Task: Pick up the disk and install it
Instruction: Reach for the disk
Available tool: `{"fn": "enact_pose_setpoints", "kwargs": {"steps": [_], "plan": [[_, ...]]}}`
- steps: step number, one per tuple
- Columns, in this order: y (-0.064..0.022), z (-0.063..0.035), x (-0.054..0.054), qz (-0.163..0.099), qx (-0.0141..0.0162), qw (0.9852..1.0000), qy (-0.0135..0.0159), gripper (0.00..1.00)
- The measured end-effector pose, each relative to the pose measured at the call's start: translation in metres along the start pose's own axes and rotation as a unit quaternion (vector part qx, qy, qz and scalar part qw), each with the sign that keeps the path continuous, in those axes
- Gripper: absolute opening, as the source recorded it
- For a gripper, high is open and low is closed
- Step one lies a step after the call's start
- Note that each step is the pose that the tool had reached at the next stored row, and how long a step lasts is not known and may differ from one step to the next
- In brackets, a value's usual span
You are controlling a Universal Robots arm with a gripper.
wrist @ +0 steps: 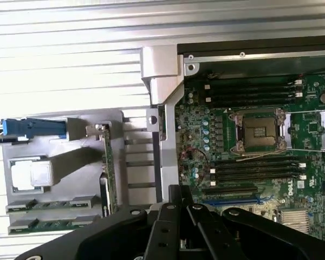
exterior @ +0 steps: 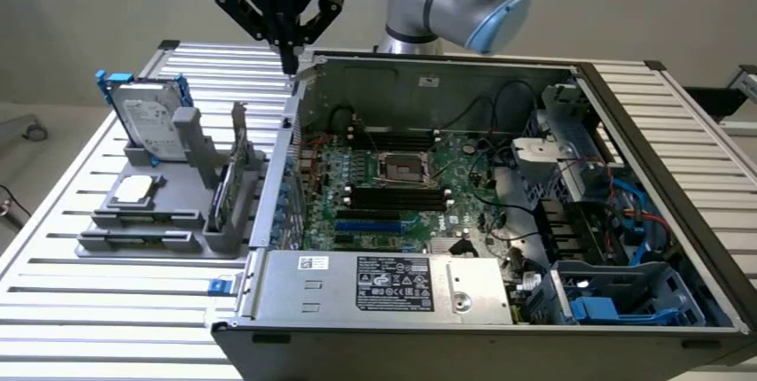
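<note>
Nearest the exterior camera, a silver box with a black-and-white label (exterior: 391,285) is lying across the front of an open computer case (exterior: 449,61). Behind it, a green motherboard (exterior: 402,188) is lying flat inside the case, with its processor socket (exterior: 400,167) (wrist: 258,130) showing bare. A blue drive cage (exterior: 621,297) is sitting in the case's front corner on the exterior view's right.

On the exterior view's left, a grey holder (exterior: 166,241) is resting on the slatted metal table (exterior: 83,319), just beside the case wall. The disk (exterior: 149,120) (wrist: 32,128) is standing upright on edge at the far end of that holder, its blue carrier frame running along its rim and its labelled face turned toward the exterior camera. A small square silver chip (exterior: 134,188) (wrist: 30,176) is lying flat in the holder in front of it, and a circuit card (exterior: 237,177) (wrist: 109,162) is standing on edge nearer the case.

The gripper (exterior: 287,60) (wrist: 179,190) is hanging above the case's far corner, with its jaws pressed together and gripping nothing. It is well apart from the disk, which is sitting untouched in the holder.
</note>
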State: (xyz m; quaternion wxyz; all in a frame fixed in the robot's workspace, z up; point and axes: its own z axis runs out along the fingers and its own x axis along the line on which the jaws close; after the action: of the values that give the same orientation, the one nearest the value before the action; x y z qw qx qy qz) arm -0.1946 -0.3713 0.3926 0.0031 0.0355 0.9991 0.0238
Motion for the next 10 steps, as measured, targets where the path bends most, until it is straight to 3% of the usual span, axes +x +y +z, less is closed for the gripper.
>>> {"fn": "enact_pose_setpoints", "kwargs": {"steps": [10], "plan": [[0.0148,0.0005,0.043,0.0,0.0002,1.0,0.003,0.11]]}}
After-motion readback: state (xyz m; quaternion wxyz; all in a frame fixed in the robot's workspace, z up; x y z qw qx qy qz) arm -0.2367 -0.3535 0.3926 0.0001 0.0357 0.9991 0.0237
